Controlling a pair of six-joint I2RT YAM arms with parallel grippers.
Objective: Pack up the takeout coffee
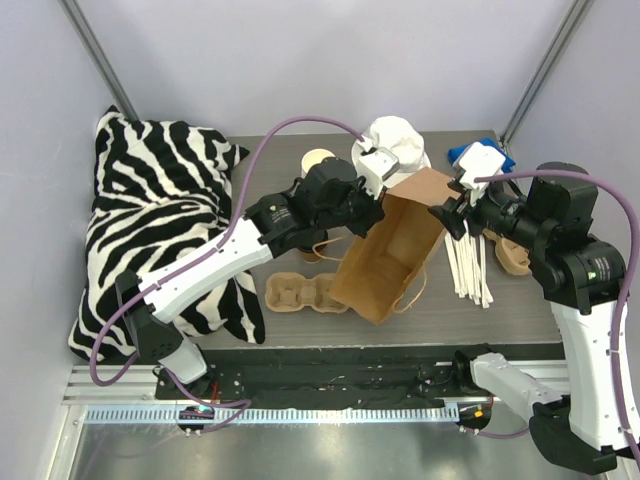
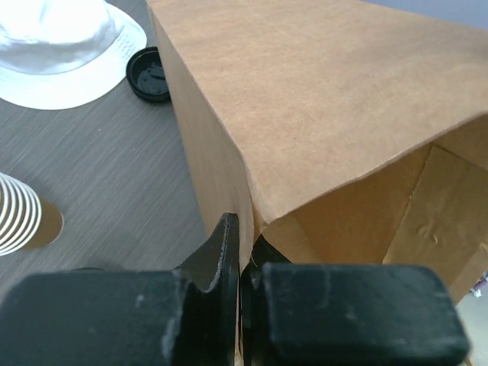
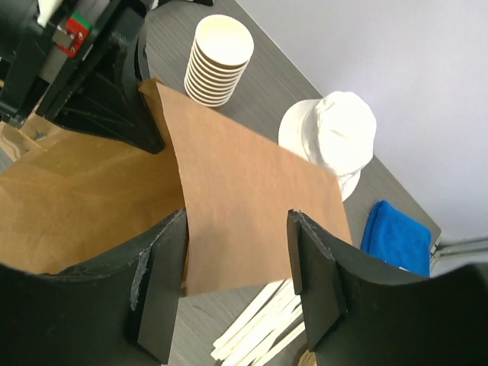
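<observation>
- Left claw (image 2: 245, 255): pinched narrow on the rim of the paper bag (image 2: 320, 114).
- Right claw (image 3: 238, 225): spread wide over the bag's flap; contact unclear.
- Takeout coffee: a brown cup with a black lid (image 2: 150, 74) shows, on the worktop (image 2: 99, 175) by the left claw, in the top external view.

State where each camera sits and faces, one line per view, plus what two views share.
Top external: fixed above and behind the bases, looking down on the table; both arms show at the paper bag.
Left wrist: on the left arm, looking along the left jaws, shut on the bag's rim beside its open mouth.
Right wrist: on the right arm, looking between the open right jaws across the bag toward the left arm.
Shared: both wrist views show the bag, white hat and cup stack.
</observation>
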